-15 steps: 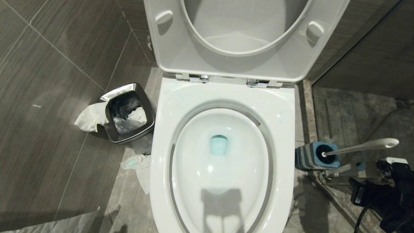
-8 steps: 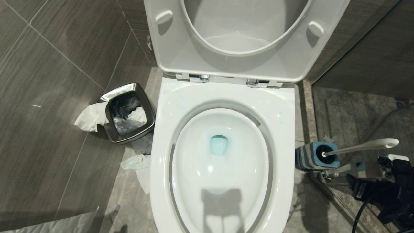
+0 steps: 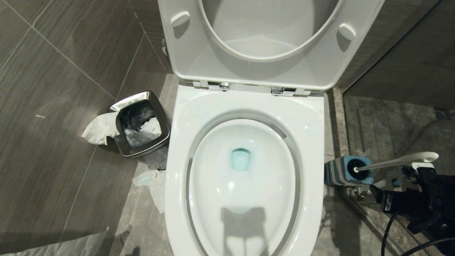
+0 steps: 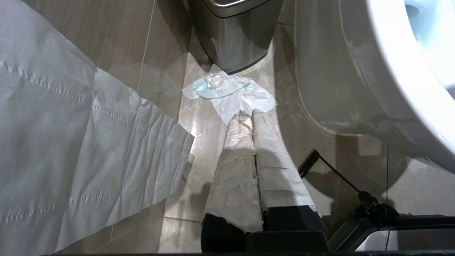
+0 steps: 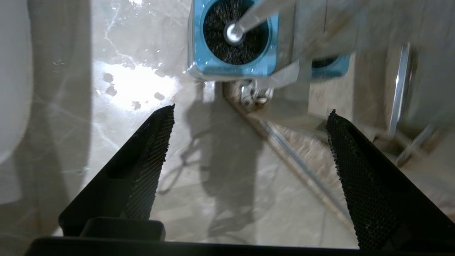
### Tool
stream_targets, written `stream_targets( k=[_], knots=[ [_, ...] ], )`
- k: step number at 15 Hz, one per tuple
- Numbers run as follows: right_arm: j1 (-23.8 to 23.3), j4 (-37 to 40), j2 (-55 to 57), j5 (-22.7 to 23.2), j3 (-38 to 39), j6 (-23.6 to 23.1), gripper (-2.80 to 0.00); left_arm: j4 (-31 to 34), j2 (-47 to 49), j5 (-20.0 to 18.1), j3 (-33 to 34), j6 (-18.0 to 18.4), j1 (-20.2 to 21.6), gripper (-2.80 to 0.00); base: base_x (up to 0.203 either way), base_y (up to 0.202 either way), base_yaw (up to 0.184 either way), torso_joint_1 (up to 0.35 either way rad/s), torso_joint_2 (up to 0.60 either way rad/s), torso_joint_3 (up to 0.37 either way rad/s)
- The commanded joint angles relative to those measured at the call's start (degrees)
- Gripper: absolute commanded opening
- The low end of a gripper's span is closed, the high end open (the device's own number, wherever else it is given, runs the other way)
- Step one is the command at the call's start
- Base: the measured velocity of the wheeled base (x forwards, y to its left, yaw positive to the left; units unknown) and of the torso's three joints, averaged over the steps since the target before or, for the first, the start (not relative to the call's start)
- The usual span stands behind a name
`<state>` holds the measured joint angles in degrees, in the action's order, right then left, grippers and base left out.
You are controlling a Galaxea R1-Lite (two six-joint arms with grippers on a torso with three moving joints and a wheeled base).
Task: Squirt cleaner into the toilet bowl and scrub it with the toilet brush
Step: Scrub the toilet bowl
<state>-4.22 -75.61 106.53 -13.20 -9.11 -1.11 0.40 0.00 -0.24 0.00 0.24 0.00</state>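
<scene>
Right wrist view gives me my right pincer (image 5: 249, 117) spread wide with nothing between the pads, hanging over wet floor (image 5: 117, 85) short of the toilet brush (image 5: 233, 33), whose bristles sit in the blue holder (image 5: 199, 71). From the head view, its white handle leans away from the toilet bowl (image 3: 245, 106), cleaner (image 3: 240, 160) tinting the water. My left pincer (image 4: 249, 115) is pressed together, low left of the bowl, short of the steel bin (image 4: 231, 39).

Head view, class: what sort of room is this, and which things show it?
Most likely a bathroom or toilet cubicle: a white toilet bowl with raised seat, a toilet brush in its holder, and a steel waste bin on tiled floor.
</scene>
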Motion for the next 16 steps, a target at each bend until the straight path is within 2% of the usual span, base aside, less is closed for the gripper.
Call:
stream_targets(
  k=[1,6,10,16],
  knots=[
    [-0.8,-0.5,0.2,-0.1,-1.2,-1.7,0.00,0.0,0.0,0.0,0.2,0.0,0.0,-2.80,0.000,0.000,0.000,0.000,0.00,0.000],
    [-3.0,-0.6,0.1,-0.1,-4.6,-6.1,0.00,0.0,0.0,0.0,0.2,0.0,0.0,-2.80,0.000,0.000,0.000,0.000,0.00,0.000],
    [-3.0,-0.6,1.6,-0.1,-9.7,-6.7,0.00,0.0,0.0,0.0,0.2,0.0,0.0,-2.80,0.000,0.000,0.000,0.000,0.00,0.000],
    [-2.9,-3.5,2.8,-0.1,-12.4,-7.5,0.00,0.0,0.0,0.0,0.2,0.0,0.0,-2.80,0.000,0.000,0.000,0.000,0.00,0.000]
  ],
)
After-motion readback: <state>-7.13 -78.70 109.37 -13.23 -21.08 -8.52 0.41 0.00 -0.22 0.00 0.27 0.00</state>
